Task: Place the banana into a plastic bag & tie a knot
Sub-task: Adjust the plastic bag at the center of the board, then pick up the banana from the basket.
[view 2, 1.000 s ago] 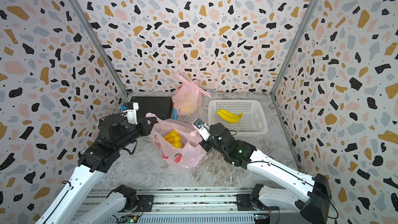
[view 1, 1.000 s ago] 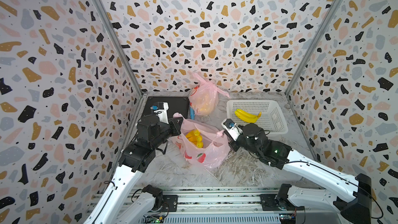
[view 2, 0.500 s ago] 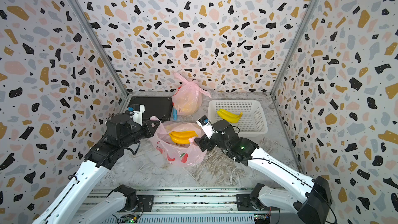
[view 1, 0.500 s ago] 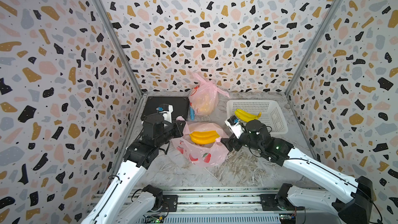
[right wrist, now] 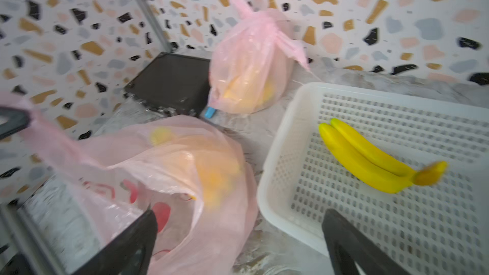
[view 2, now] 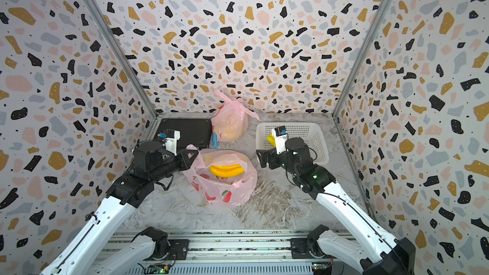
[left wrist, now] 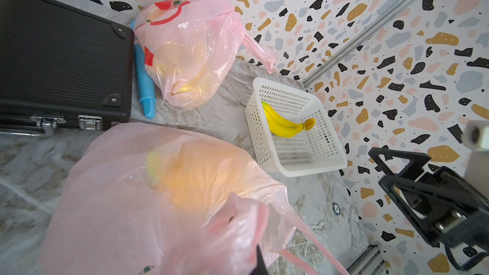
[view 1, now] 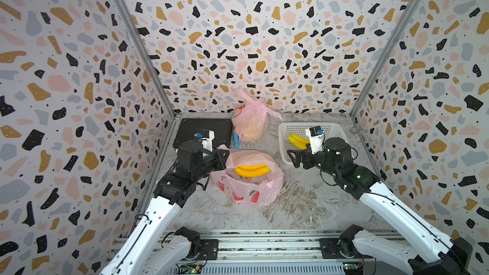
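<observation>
We start at the left pincer (view 1: 225, 154), which is clamped tight on one handle of the pink bag (view 1: 248, 194). The film stretches from its tips to the bag, which sits on the table right in front of them. That single pinch is our only hold. The plastic looks thin and slick, so a hard pull could slide the handle out or tip the bag toward the pincer. A black case (view 1: 189, 128) lies near, off to one side of this pincer, and a swing that way could strike it.

The banana (view 1: 251, 170) lies in the open mouth of the bag, just beyond the left pincer's tips, and it sits high rather than deep. We judge the placing step done, yet a jerk on the handle could roll the banana out again.

The right pincer (view 1: 293, 158) is spread wide and holds nothing. Its tips are over the white basket's rim, a little apart from the bag. For the knot it needs the free handle, which we cannot clearly pick out among the crumpled folds on its side. If it closes on a guess, it could grab the bag wall or nip the banana through the film, and the knot would then not close.

The white basket (view 1: 281, 138) sits below the right pincer, and we cannot tell whether they touch. Another banana (view 1: 297, 141) lies in it. A careless turn could shove the basket or fetch the wrong fruit.
</observation>
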You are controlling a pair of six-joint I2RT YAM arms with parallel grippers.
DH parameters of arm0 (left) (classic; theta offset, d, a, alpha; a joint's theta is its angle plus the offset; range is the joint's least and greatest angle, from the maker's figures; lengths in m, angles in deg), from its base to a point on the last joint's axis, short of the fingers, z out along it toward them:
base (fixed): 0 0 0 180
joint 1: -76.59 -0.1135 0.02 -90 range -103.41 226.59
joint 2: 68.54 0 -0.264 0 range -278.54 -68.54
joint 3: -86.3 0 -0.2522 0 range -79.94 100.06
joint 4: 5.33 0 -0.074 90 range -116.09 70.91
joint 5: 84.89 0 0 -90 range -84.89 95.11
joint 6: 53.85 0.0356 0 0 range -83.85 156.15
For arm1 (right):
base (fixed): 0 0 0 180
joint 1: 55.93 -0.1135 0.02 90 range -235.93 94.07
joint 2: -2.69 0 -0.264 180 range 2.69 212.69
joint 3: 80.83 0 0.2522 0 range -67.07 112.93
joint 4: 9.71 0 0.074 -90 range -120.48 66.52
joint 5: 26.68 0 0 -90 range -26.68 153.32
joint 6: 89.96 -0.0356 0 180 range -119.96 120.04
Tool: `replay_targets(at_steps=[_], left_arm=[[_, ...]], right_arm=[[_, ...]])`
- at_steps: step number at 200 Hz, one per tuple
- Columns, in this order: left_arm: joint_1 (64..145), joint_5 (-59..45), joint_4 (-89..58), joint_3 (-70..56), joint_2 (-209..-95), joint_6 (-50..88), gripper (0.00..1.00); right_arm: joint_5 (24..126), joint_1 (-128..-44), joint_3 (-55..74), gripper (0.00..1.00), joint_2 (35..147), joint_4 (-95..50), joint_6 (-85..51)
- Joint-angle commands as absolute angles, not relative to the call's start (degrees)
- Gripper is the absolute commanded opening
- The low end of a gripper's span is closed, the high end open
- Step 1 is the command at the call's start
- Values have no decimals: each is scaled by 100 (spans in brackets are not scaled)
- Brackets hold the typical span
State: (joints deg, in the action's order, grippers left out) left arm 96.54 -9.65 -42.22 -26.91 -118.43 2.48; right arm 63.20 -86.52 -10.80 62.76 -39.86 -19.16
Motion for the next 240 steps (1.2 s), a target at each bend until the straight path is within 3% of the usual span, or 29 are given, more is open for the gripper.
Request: replay_targets(at_steps=[1, 41, 126, 140, 178, 188, 221, 240], left_arm=[[9635, -1062, -4150, -2483, -11788, 363, 0], [9628, -1094, -4061, -2595, -11813, 391, 0], [9620, -1198, -3967, -2653, -11921, 500, 0], [9622, -1219, -3965, -2684, -11930, 488, 0], [9619, -1261, -3920, -2715, -11962, 482, 0], [9620, -1264, -3925, -2716, -11974, 480, 0], [9621, -1256, -3927, -2705, -11972, 470, 0], [9624, -1264, -3930, -2696, -11976, 461, 0]], right_arm=[[5489, -8135, -605, 100, 6851, -4728, -2533], [4210, -7700, 268, 99, 8454, -5541, -2800], [3866, -7131, 1256, 98, 10550, -5205, -3151], [3760, -7114, 1279, 92, 10753, -4967, -3172], [3689, -7063, 1236, 62, 11072, -4326, -3311], [3752, -7045, 1209, 57, 11125, -4200, -3309], [3861, -6965, 1178, 56, 11281, -3977, -3344], [4040, -6921, 1099, 41, 11258, -3828, -3324]])
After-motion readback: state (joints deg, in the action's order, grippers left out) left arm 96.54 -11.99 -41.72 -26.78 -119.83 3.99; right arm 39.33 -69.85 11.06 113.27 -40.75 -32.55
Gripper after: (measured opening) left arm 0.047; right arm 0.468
